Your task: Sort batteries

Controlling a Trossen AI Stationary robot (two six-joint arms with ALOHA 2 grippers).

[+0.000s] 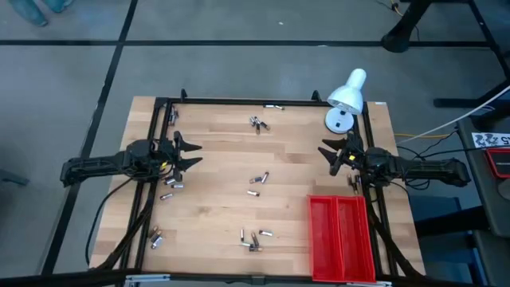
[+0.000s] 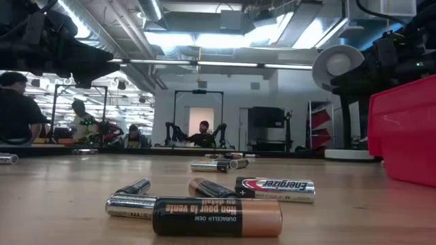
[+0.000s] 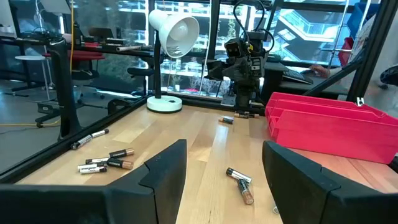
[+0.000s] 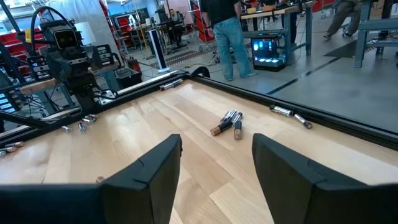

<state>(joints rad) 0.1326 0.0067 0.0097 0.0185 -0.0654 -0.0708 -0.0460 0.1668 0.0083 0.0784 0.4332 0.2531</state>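
- Sorting looks barely begun, if at all: the batteries (image 1: 257, 180) lie scattered loose over the bench (image 1: 215, 151), and none that I can see is in the red tray (image 1: 339, 237).
- The tray sits at the bench's near right corner, and both its compartments look bare from above.
- One small cluster (image 1: 257, 123) lies near the far edge, about midway along it; two cells rest right against the far rail.
- A pair sits about mid-bench, and another group (image 1: 253, 238) lies close to the near edge, left of the tray.
- More cells (image 1: 170, 186) lie by the left edge, near the left arm, with a couple (image 1: 155, 237) toward the near left corner.
- The left pincer (image 1: 191, 151) hovers over the left side of the bench, fingers spread apart and grasping nothing.
- The right pincer (image 1: 325, 152) hangs over the right side, beyond the tray, likewise released and empty.
- A white lamp (image 1: 347, 97) stands in the far right corner, clear of the cells.
- As I judge it, every battery is still to be picked up and placed.
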